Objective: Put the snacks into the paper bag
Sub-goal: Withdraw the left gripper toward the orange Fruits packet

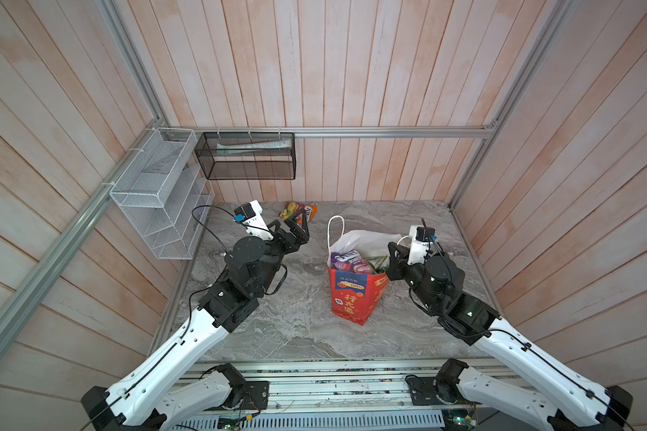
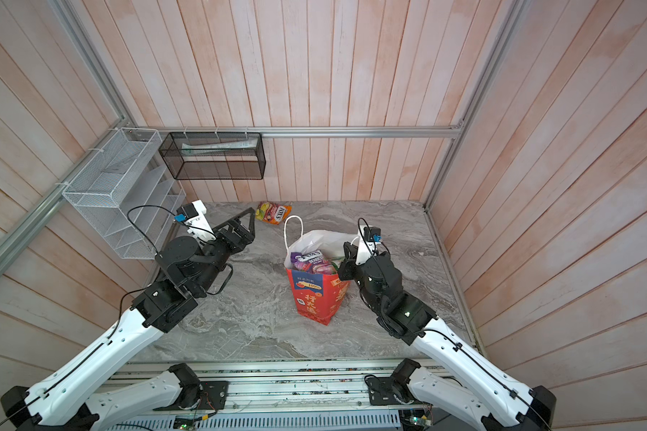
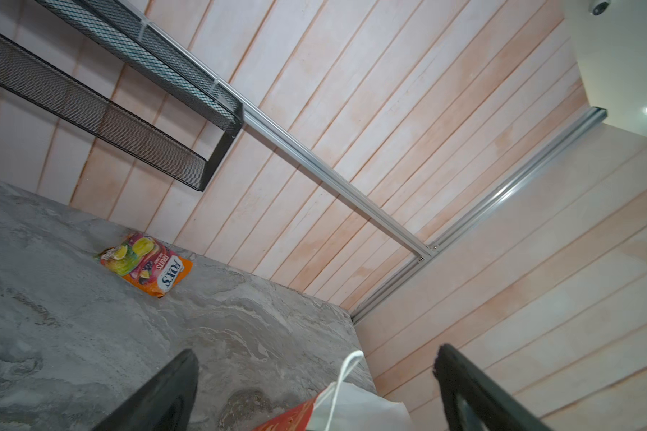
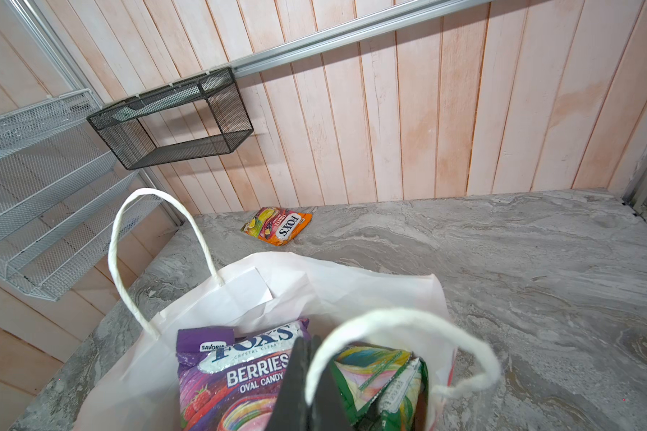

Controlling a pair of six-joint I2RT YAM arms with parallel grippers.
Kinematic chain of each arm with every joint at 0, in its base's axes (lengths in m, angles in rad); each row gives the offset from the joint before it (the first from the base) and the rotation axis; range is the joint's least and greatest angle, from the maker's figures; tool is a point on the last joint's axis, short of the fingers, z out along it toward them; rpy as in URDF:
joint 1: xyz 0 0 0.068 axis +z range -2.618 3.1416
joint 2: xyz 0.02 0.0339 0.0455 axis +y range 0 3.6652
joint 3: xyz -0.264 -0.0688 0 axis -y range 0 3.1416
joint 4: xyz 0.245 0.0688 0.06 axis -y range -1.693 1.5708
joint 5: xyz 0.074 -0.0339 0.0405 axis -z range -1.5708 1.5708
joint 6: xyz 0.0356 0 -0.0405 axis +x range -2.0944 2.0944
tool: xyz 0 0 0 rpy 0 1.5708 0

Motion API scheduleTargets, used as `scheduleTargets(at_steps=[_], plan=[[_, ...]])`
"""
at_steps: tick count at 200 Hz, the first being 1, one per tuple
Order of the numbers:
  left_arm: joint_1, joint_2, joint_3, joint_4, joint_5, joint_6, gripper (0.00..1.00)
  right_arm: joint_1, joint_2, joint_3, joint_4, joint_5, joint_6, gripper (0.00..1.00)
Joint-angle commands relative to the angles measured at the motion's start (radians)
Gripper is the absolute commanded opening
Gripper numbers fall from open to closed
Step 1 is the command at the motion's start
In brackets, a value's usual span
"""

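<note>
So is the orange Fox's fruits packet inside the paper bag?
No, the orange Fox's fruits packet lies on the marble tabletop by the back wall, apart from the paper bag.

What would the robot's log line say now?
left gripper: open, near orange packet on table | right gripper: shut at paper bag mouth | in bag: purple packet, green packet

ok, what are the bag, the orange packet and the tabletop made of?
Bag: likely paper; printed red outside, creased matte white inside.
Orange packet: glossy plastic film, glare on crinkled print.
Tabletop: grey veined stone look, semi-matte; real marble or laminate, can't tell.
</note>
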Motion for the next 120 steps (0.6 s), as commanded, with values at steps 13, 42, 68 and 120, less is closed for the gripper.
scheduleTargets(at_steps=[13, 42, 68, 120], plan=[[0.105, 0.091, -0.008, -0.019, 0.055, -0.030, 1.00, 0.006, 0.005, 0.021, 0.031, 0.015, 0.007, 0.00], [0.197, 0.197, -0.008, -0.004, 0.145, -0.044, 1.00, 0.006, 0.015, 0.021, 0.031, 0.016, 0.007, 0.00], [0.273, 0.316, 0.030, -0.007, 0.245, -0.030, 1.00, 0.006, 0.018, 0.019, 0.034, 0.014, 0.009, 0.00], [0.354, 0.532, 0.063, 0.032, 0.361, -0.018, 1.00, 0.006, 0.035, 0.021, 0.037, 0.004, 0.012, 0.00]])
